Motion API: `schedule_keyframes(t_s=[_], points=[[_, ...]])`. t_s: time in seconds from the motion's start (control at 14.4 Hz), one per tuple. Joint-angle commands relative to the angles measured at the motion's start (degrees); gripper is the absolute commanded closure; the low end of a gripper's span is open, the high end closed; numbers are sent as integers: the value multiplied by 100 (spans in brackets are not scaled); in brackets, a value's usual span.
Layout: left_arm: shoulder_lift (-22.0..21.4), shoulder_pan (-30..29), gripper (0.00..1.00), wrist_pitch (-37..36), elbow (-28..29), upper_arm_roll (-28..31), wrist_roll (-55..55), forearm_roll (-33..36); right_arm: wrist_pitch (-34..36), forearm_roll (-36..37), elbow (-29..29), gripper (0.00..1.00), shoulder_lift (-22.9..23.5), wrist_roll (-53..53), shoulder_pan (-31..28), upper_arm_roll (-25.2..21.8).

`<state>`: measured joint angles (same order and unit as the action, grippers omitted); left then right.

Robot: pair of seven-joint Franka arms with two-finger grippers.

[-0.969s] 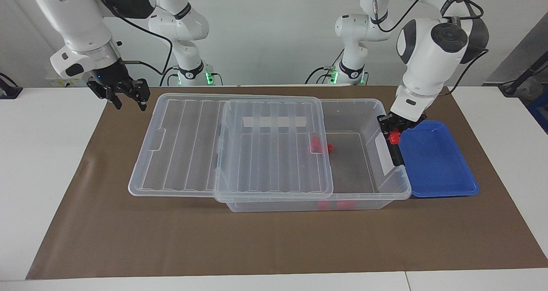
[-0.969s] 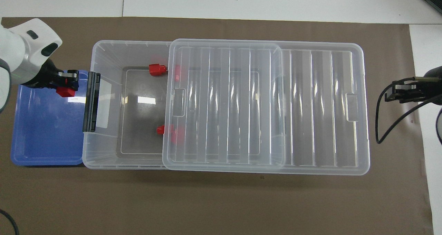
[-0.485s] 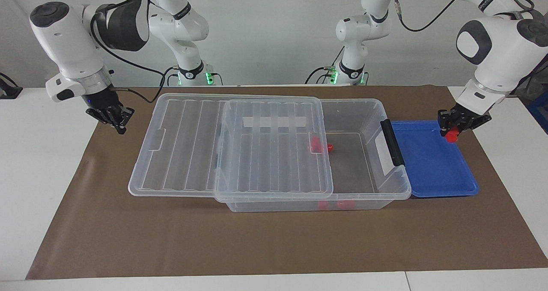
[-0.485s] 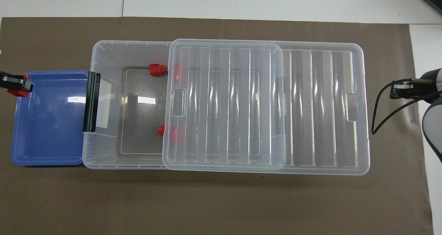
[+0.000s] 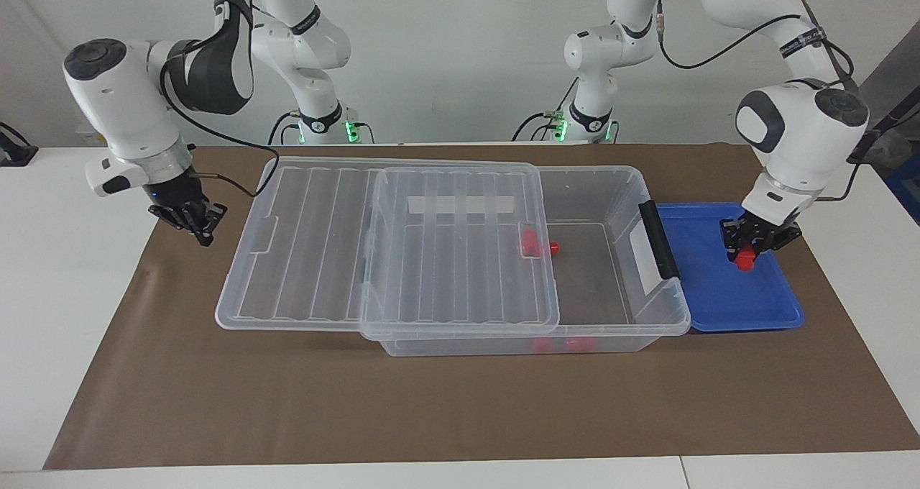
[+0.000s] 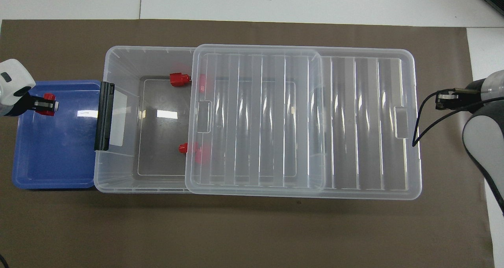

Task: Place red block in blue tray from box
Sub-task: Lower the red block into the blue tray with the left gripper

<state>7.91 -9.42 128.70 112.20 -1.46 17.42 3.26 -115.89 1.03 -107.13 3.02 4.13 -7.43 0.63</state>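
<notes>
The blue tray (image 5: 719,295) lies at the left arm's end of the table, against the box (image 5: 589,174). My left gripper (image 5: 751,248) is shut on a red block (image 5: 745,259) and holds it well above the tray's floor, in the half farther from the robots; it does not touch. The overhead view shows the same block (image 6: 48,103) in that gripper (image 6: 46,103) over the tray (image 6: 55,157). My right gripper (image 5: 195,221) hangs high over the brown mat past the lid's end, holding nothing.
The clear lid (image 5: 302,252) is slid toward the right arm's end, leaving the box (image 6: 118,55) open by its black clip handle (image 5: 659,239). Other red blocks (image 5: 535,244) (image 6: 179,79) lie in the box, partly under the lid's edge. A brown mat (image 5: 431,403) covers the table.
My left gripper has carried the red block from the box's handle out across the tray, then lowered it toward the tray. My right gripper has dropped lower beside the lid's end.
</notes>
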Motion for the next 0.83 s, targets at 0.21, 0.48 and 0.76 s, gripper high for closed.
schedule_keyframes(t_s=[0.21, 0.48, 0.76], points=[[149, -226, 92, 1182, 899, -39, 121, -36, -75, -58, -80, 100, 59, -97, 5, 42], [386, -306, 92, 1773, 1217, -47, -141, -36, -39, -59, -186, 100, 15, -97, 75, 86], [563, -306, 92, 1949, 1225, -47, -336, -45, -4, -59, -256, 100, -12, -105, 215, 86]])
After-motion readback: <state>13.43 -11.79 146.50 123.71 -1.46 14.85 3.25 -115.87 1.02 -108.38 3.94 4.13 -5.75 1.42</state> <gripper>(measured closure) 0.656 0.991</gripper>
